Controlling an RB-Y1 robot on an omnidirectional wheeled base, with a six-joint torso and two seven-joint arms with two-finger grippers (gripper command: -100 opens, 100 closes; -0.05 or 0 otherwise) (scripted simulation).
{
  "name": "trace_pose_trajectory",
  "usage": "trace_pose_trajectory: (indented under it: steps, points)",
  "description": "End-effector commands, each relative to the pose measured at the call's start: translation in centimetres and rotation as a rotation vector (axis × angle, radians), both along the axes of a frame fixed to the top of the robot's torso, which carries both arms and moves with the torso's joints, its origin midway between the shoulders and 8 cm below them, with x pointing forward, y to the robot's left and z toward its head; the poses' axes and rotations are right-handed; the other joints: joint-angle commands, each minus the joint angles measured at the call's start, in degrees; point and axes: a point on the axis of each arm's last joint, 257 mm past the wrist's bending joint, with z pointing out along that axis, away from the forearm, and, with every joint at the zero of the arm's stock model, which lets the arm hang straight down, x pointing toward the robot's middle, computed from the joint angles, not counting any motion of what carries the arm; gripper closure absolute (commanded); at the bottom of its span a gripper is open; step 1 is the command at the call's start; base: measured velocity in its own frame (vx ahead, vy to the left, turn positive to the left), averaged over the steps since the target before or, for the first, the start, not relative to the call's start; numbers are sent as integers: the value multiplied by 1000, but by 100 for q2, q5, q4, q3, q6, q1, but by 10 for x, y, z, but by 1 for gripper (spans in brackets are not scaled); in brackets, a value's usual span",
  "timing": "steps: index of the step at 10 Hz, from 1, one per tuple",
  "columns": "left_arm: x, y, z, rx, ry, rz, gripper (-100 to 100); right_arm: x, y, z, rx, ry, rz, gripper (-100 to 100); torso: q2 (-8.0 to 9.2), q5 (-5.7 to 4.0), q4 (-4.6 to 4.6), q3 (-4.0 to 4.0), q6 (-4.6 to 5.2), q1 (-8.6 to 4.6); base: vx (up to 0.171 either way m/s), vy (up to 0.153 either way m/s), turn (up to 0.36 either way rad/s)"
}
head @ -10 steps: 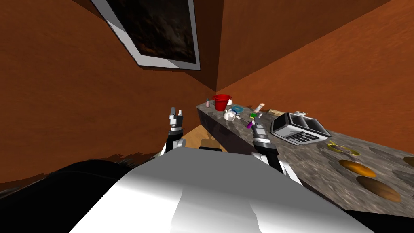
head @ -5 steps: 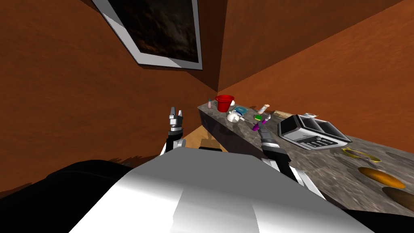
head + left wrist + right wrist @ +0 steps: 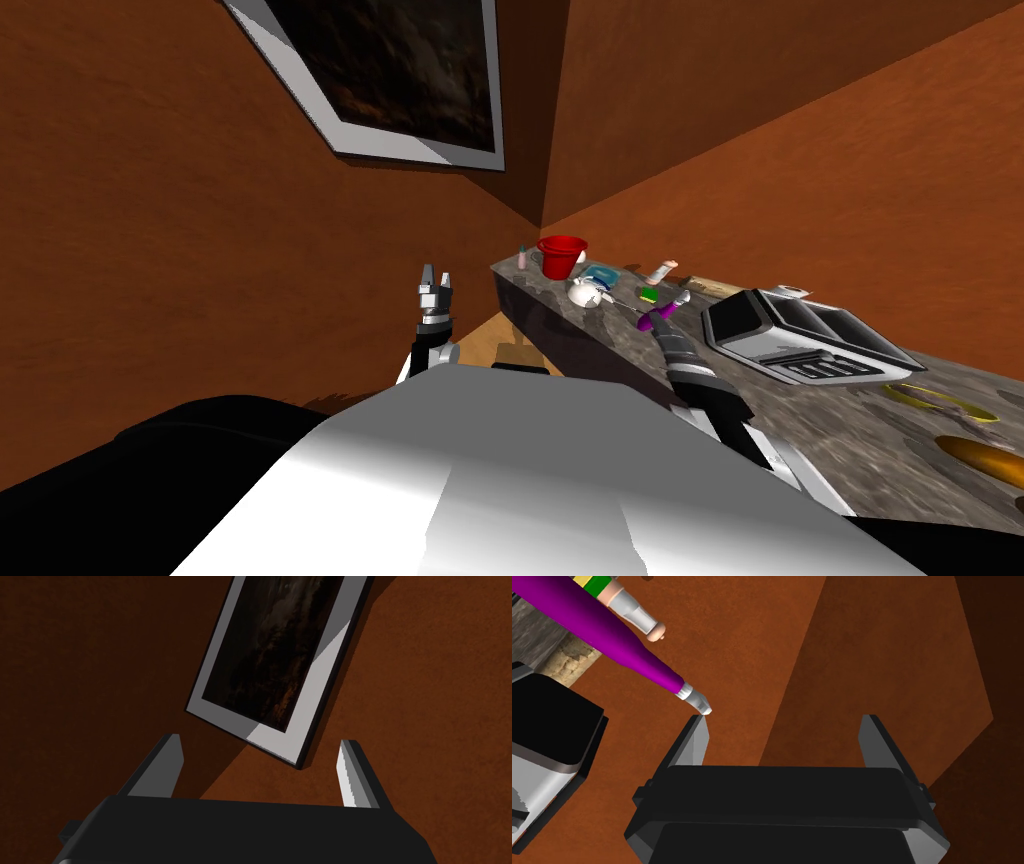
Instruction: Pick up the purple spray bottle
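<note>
The purple spray bottle lies slanted on the stone counter, its white nozzle toward a finger of my right gripper. My right gripper is right at the bottle. In the right wrist view the bottle runs off to one side, and its white nozzle tip almost touches the tip of one finger. That gripper is open with nothing between its fingers. My left gripper is raised beside the counter's end, and it is open.
A red bucket, a white round pot, a green block and a pale tube crowd the counter's far end. A toaster stands just right of the bottle. Brown walls close in behind the counter.
My view has swung, sliding the counter's things rightward. My right arm has reached farther along the counter to the bottle, which now shows longer and more slanted. The left arm has not moved.
</note>
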Motion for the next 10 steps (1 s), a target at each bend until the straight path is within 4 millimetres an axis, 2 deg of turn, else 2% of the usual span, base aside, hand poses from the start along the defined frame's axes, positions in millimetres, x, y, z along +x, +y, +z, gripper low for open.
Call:
trace_pose_trajectory:
  steps: [1,6,10]
  points:
    - [0,0,0,0,0,0,0,-8,-28,-16,-48,73,-58,-100,0,0,0,0,0,0,110,69,-13]
    - [0,0,0,0,0,0,0,-46,-102,-47,-183,279,-210,-100,-12,-1,-3,-7,-1,-6,112,66,-4]
    - [0,0,0,0,0,0,0,-73,-147,-61,-273,419,-301,-100,-18,-4,-4,-11,-1,-20,128,24,3]
